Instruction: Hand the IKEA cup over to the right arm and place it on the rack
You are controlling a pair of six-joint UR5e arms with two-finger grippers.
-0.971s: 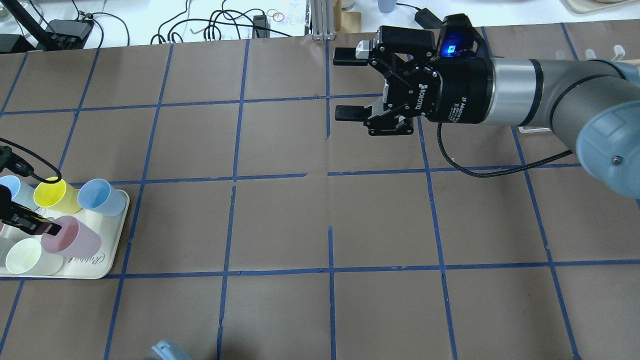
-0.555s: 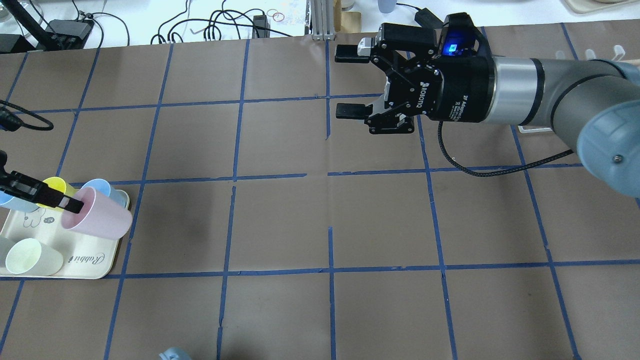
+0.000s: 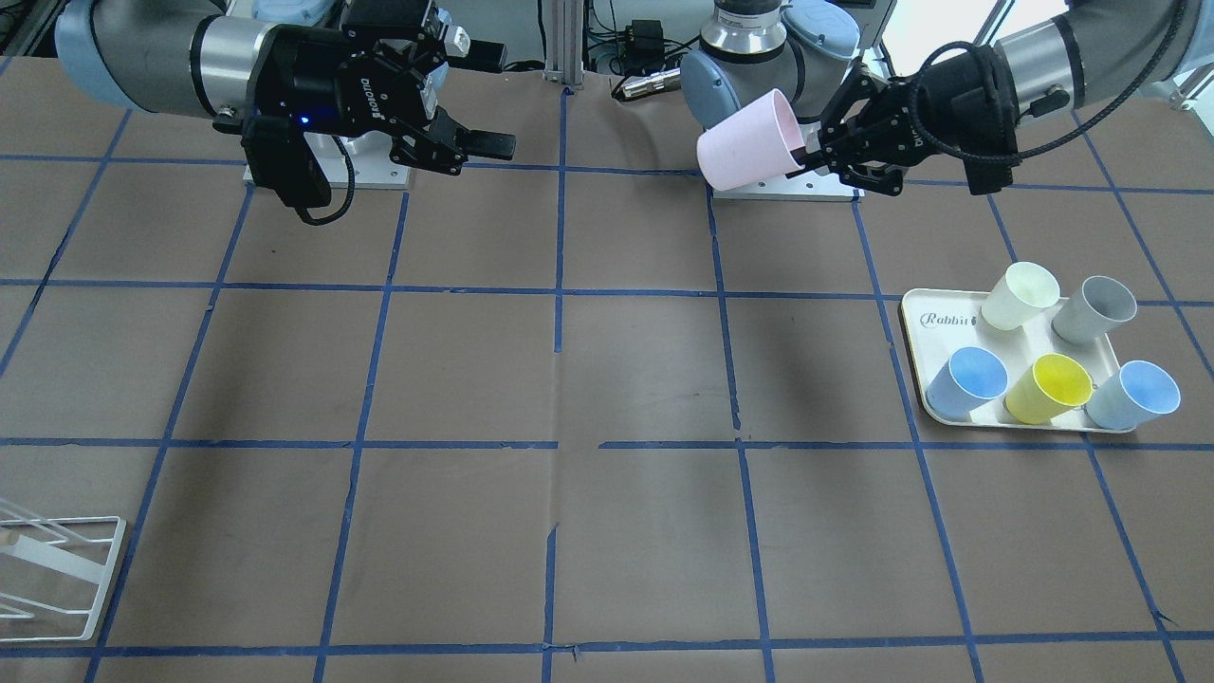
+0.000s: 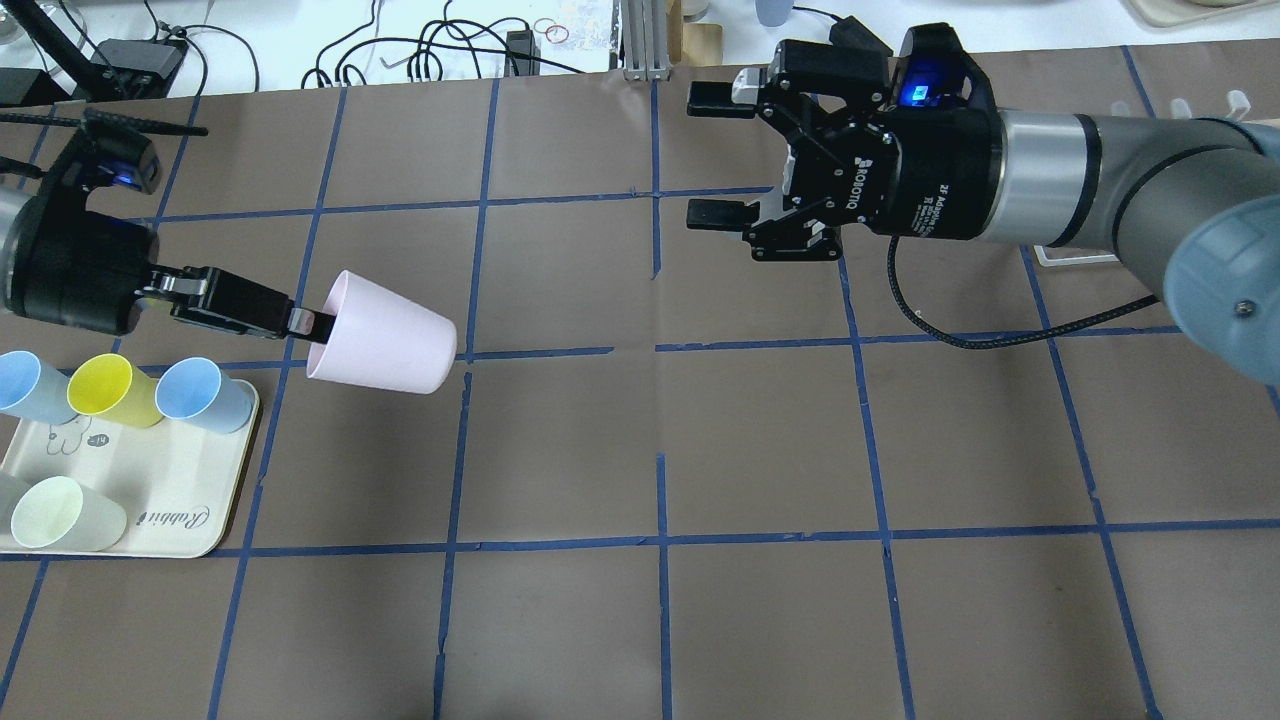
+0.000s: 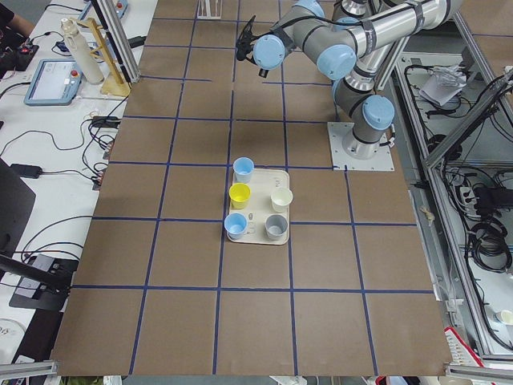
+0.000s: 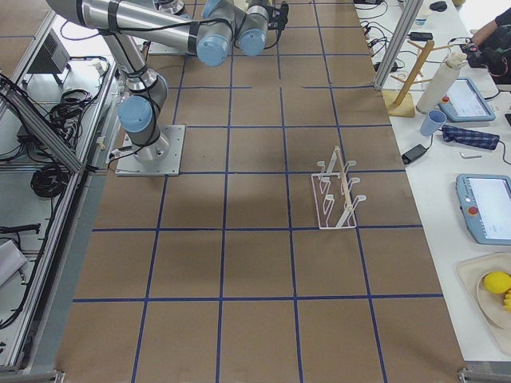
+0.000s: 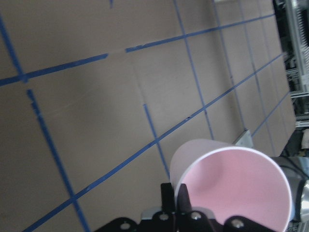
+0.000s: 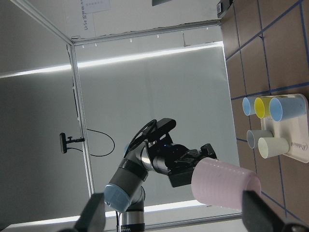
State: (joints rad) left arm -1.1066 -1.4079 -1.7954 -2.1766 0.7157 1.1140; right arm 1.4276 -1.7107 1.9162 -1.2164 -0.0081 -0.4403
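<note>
The IKEA cup (image 4: pixel 385 347) is held above the desk (image 4: pixel 560 450) at 9 o'clock in the overhead view, pinched at its rim by the left gripper (image 4: pixel 315 326) and tipped base-first toward 3 o'clock, presumably for the right gripper (image 4: pixel 715 158), spread wide at 1 o'clock.

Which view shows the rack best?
Exterior right: the whole white wire rack stands unobstructed. Front-facing clips it to a corner; overhead shows only peg tips behind the right arm; exterior left, a far speck; wrist views, nothing.
</note>
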